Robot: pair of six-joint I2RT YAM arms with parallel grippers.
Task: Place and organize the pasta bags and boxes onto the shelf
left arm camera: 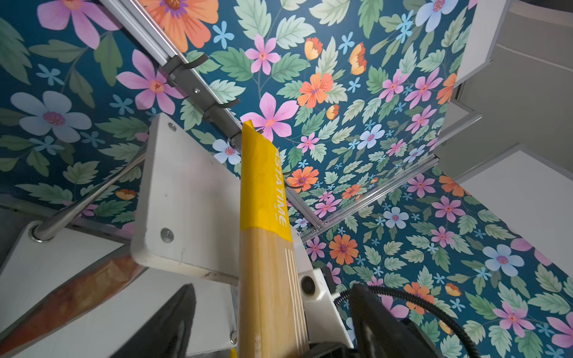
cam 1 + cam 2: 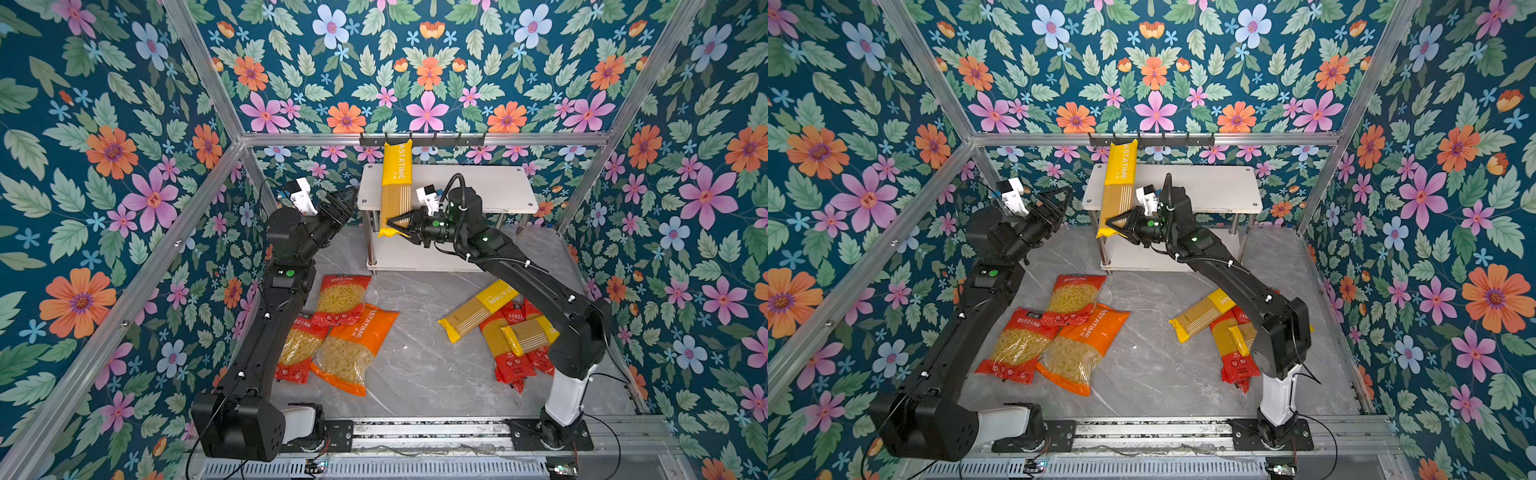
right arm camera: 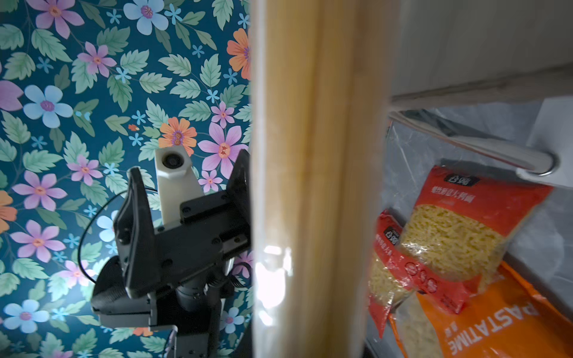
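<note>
**One yellow pack up at the shelf, at least seven down on the floor**

The right gripper (image 2: 395,227) is clamped on the lower end of one yellow PASTATIME pack (image 2: 397,183). The pack stands steeply and crosses the front edge of the top board of the shelf (image 2: 469,187), near the board's left end. Its upper end reaches the black hook rail (image 2: 457,141). Whether the pack rests on the board, I cannot tell.

The left gripper (image 2: 352,202) hangs just beside the shelf's left end with its jaws spread and nothing between them, apart from the pack.

The shelf has two white boards on chrome legs.

On the grey floor (image 2: 415,353) there are two heaps:

- **On the left:** three macaroni bags overlap. Two are red macaroni bags (image 2: 343,297), with the second (image 2: 297,345) half under the left arm. One is an orange macaroni bag (image 2: 357,345).
- **On the right:** two long yellow packs (image 2: 478,311) lie crossed over the red spaghetti packs (image 2: 513,365). I can make out at least two red ones. The right arm hides part of that heap, so I cannot count them for sure.
</note>
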